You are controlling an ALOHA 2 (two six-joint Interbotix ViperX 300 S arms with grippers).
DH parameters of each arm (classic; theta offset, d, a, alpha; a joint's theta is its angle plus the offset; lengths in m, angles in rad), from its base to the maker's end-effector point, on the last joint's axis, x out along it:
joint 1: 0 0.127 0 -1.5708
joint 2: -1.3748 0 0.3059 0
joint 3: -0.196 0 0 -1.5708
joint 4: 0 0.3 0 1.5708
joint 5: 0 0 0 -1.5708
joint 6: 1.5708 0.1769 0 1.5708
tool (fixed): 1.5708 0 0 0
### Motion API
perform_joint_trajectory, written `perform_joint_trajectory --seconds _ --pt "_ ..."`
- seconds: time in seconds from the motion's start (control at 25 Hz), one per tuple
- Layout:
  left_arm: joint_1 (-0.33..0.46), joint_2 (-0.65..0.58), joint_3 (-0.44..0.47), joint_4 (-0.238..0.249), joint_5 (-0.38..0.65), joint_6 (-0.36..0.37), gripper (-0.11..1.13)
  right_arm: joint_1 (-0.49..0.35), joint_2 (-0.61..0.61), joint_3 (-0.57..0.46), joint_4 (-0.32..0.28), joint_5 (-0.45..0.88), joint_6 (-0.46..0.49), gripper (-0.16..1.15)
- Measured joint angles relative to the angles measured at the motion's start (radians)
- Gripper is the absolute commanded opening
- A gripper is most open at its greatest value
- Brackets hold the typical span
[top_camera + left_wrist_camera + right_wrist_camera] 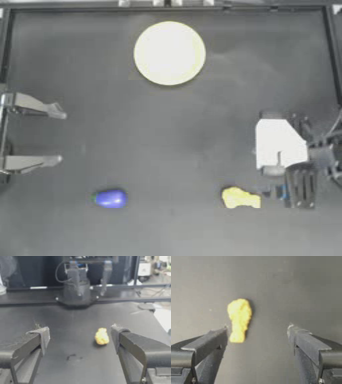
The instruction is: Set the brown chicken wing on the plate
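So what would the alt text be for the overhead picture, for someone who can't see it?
Seen from above, a brown chicken wing lies on a dark table, just beside the right gripper, far from the plate. The open left gripper waits at the left edge, and a blue-purple object sits nearby.

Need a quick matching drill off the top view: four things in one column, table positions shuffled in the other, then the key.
Things:
1. plate
2. brown chicken wing
3. blue-purple object
4. left gripper

Positions in the top view:
A. lower left
B. left edge, jaws wide open
C. top centre
D. lower right, by the right gripper

Pairs: 1-C, 2-D, 3-A, 4-B
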Motion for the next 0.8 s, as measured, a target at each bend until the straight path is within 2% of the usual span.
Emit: perform_joint_trajectory --seconds 0.12,0.48,0.8 --pt "0.005 -0.012 0.0 0.0 0.02 0.0 1.02 0.029 0.037 0.0 -0.018 0.0 0.055 0.99" --pt "0.006 -0.025 0.0 0.0 0.028 0.0 1.02 0.038 0.137 0.029 -0.015 -0.049 0.118 1.0" --pt "0.006 -0.023 0.0 0.0 0.029 -0.002 1.02 0.041 0.213 0.074 -0.018 -0.152 0.124 1.0"
